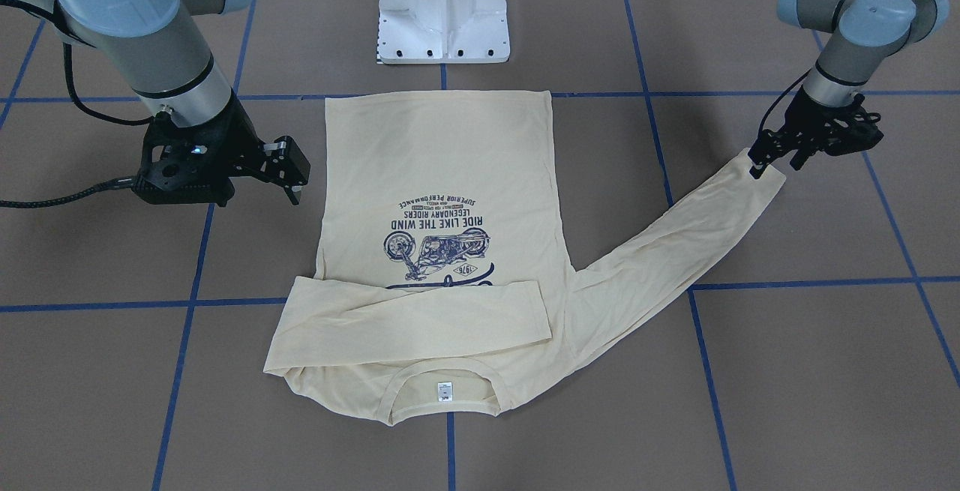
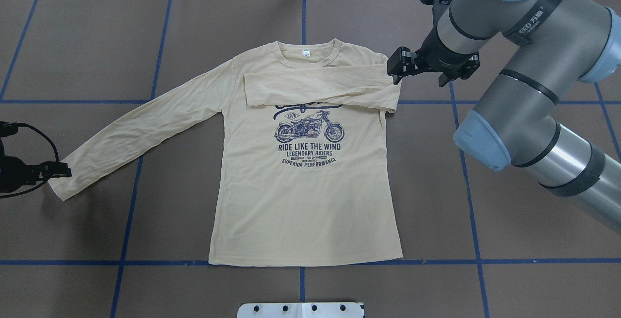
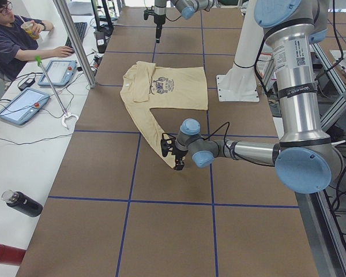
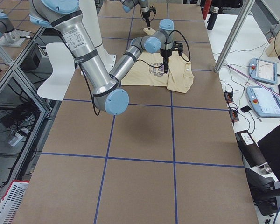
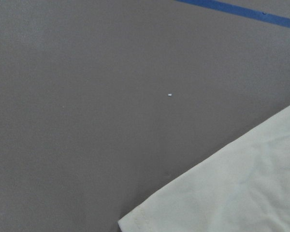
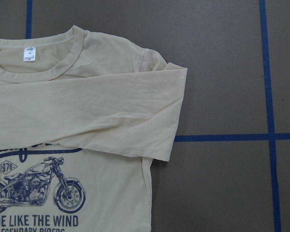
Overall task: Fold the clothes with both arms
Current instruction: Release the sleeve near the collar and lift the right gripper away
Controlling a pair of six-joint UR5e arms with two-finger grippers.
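The cream-yellow long-sleeved T-shirt (image 1: 442,169) lies flat, print up, in the middle of the table (image 2: 305,201). One sleeve is folded across the chest below the collar (image 6: 87,116). The other sleeve stretches out flat toward my left side. My left gripper (image 1: 774,165) hangs low at that sleeve's cuff (image 2: 58,168) and looks open; the left wrist view shows only the cuff corner (image 5: 241,188). My right gripper (image 2: 395,68) hovers open and empty beside the shoulder where the sleeve is folded (image 1: 291,172).
The white pedestal base (image 1: 442,19) stands just behind the shirt's hem. Blue tape lines cross the brown table. An operator (image 3: 11,40) sits at a side desk with tablets, and a metal post (image 3: 75,43) stands at the table's far edge.
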